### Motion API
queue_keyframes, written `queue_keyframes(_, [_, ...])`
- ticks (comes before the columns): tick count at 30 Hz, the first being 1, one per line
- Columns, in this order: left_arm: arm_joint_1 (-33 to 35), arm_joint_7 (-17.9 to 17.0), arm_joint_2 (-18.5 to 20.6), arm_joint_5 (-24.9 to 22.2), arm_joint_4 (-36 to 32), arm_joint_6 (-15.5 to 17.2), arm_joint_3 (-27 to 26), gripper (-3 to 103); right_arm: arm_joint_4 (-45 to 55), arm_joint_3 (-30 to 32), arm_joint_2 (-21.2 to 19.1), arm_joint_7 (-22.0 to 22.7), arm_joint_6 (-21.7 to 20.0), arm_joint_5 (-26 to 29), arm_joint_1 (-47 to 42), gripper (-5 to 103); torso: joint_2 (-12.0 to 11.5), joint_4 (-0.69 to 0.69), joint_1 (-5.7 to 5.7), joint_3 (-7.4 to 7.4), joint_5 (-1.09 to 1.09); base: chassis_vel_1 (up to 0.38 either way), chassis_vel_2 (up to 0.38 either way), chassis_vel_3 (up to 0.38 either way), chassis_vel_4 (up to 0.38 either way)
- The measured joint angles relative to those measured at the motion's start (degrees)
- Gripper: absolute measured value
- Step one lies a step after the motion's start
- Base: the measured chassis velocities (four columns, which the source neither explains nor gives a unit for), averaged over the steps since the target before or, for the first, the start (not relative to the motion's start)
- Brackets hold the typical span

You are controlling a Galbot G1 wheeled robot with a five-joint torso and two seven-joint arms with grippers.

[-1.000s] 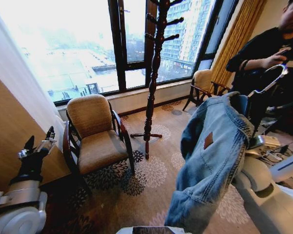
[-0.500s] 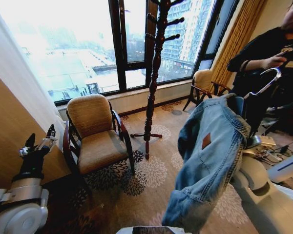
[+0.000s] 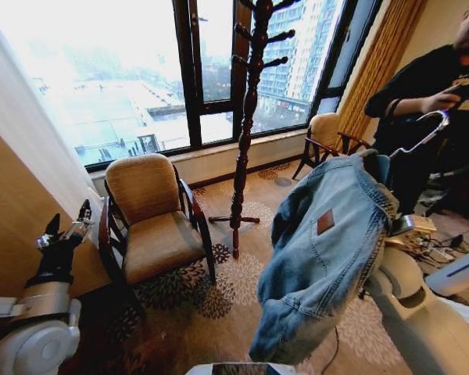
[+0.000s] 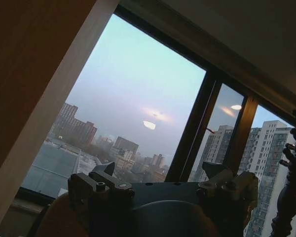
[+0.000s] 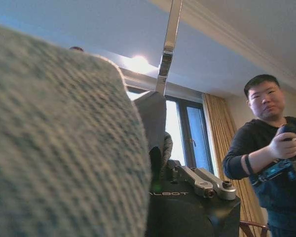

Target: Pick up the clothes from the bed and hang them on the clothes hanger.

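Your right gripper (image 3: 402, 226) is raised at the right of the head view, mostly buried under a blue denim jacket (image 3: 328, 250) that already hangs on the clothes hanger (image 3: 422, 137); the hanger's metal hook curves up above the collar. The jaws are hidden by cloth in the head view, and the right wrist view shows the gripper body with fabric and the hanger's neck rising from it, so they seem to be clamped on the hanger, though you cannot see the contact clearly. Your left gripper (image 3: 62, 233) is parked low at the left beside a padded armchair (image 3: 152, 215), its two fingers standing apart and empty. A dark wooden coat stand (image 3: 246, 125) rises ahead by the window, well apart from the jacket. Expect the denim to feel heavy and soft, swinging and sagging off the shoulders. Keep hold at the hanger's neck, just under the hook, where it is stiff.
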Motion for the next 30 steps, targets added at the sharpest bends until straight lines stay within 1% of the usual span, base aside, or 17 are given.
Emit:
queue_keyframes(6, [0.1,0.0,0.3,-0.6,-0.3,0.0,-0.4,100,-0.2,-0.5,0.1,0.1,0.0,0.1,0.6,20,0.0,0.0,0.05,0.01,0.0,-0.183,0.179,0.17,-0.185])
queue_keyframes(18, [0.2,0.3,-0.6,0.2,-0.5,0.0,0.3,100,-0.5,-0.8,0.1,0.2,-0.1,0.1,0.9,20,0.0,0.0,0.0,0.0,0.01,-0.133,0.14,0.145,-0.133])
queue_keyframes(30, [0.9,0.4,-0.9,0.2,-1.5,-0.1,-0.5,100,-0.3,0.6,0.0,0.3,-0.2,0.4,0.3,20,0.0,0.02,0.01,0.0,0.0,-0.175,0.182,0.183,-0.177])
